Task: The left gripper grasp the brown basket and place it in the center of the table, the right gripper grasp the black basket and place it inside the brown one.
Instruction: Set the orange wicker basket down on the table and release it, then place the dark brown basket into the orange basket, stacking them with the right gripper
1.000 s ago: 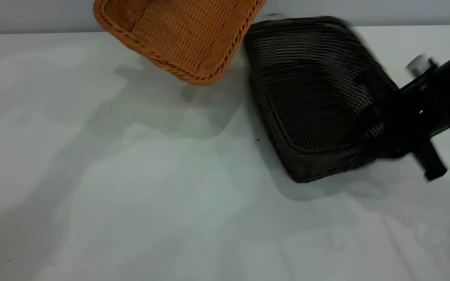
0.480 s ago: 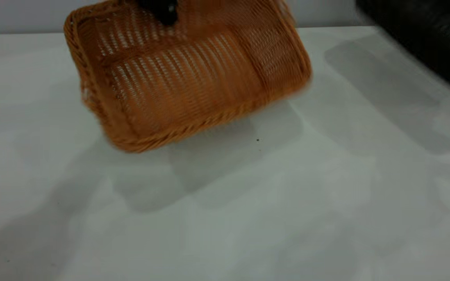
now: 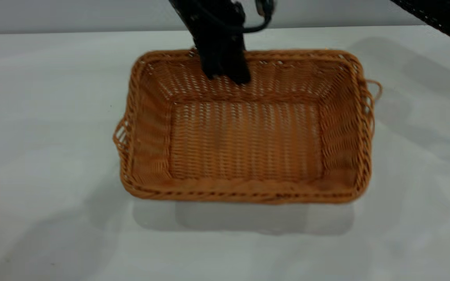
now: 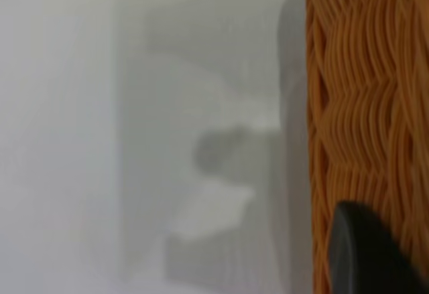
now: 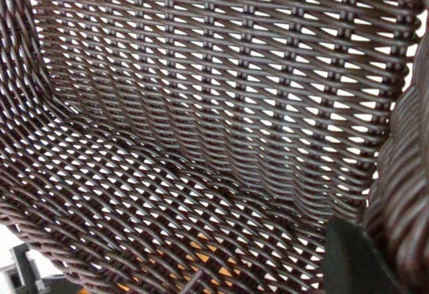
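- I am gripping the far long wall of the brown basket with the left gripper: the jaws are closed over the rim, one finger down inside the wall, the other hidden behind it.
- In the left wrist view I am seeing one dark fingertip pressed against the orange weave, with bare table beside it.
- The brown basket is still held tilted over the middle of the table, its far side raised, mouth up and nothing in it, so I judge its placement about done; I am planning to open the jaws and lift straight up so the rim does not drag.
- The right gripper itself is barely showing; only a dark finger at the edge of its wrist view against the black basket, whose weave fills that view, so I judge it to be clamped on that basket.
- In the exterior view only a corner of the black basket is showing, high at the far right, well apart from the brown one.
- For nesting, I am needing the left arm out of the way first; the two baskets look close in size, so I am lining up long sides and lowering level.
- Open table is lying all round the brown basket, with the far edge just behind it.
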{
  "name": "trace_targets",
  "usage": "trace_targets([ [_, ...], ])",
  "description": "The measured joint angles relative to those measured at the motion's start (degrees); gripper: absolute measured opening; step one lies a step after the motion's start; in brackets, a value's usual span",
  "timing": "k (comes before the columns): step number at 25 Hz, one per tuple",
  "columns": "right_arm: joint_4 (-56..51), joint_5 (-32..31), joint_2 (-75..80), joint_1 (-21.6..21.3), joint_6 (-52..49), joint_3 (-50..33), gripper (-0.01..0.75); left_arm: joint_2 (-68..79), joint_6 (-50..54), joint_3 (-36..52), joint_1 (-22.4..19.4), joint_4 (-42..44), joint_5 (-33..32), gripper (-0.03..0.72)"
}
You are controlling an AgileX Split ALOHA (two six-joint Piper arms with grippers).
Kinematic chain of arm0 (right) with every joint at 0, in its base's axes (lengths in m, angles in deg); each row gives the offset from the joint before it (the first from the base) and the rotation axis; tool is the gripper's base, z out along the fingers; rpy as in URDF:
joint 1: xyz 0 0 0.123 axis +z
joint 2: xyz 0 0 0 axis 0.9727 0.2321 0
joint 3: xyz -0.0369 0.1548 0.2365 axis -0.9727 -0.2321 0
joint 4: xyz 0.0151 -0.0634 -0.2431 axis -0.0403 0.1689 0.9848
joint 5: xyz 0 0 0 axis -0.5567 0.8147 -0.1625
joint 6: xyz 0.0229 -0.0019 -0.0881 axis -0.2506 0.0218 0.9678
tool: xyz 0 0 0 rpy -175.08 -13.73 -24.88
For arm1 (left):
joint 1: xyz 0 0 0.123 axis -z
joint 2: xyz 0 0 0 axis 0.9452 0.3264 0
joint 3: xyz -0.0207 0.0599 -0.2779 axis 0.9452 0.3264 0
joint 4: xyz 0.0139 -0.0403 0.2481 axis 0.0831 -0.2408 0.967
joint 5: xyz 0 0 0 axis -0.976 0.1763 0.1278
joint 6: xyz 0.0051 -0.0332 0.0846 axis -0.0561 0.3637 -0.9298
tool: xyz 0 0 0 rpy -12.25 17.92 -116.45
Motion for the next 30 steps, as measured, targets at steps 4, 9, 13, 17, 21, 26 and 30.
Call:
trace_targets([
  [4,0.6,-1.5,-0.1,0.0,-0.1,0.1,0.082,0.5,-0.3,-0.1,0.2,-0.5,1.3,0.259],
  [9,1.9,-3.0,-0.1,0.0,-0.4,0.1,0.082,-0.4,2.6,-0.1,0.2,-0.9,7.3,0.465],
  [13,4.4,-4.9,-0.1,0.8,-1.5,0.1,0.082,-6.2,15.9,-0.1,-1.9,-1.0,9.0,0.526],
  [17,8.5,-5.4,-0.1,6.9,-4.8,0.1,0.082,-13.3,32.2,-0.1,-8.2,-0.9,8.8,0.531],
  [21,14.3,-6.4,-0.1,17.3,-7.8,0.1,0.082,-18.2,40.5,-0.1,-14.9,-0.9,8.5,0.532],
  [26,16.7,-4.8,0.3,29.1,-9.6,0.1,0.082,-19.2,41.7,-0.1,-18.2,-0.9,8.1,0.533],
  [30,16.1,-1.3,2.6,36.4,-10.0,0.1,0.082,-19.0,41.7,-0.1,-18.4,-0.9,7.5,0.533],
])
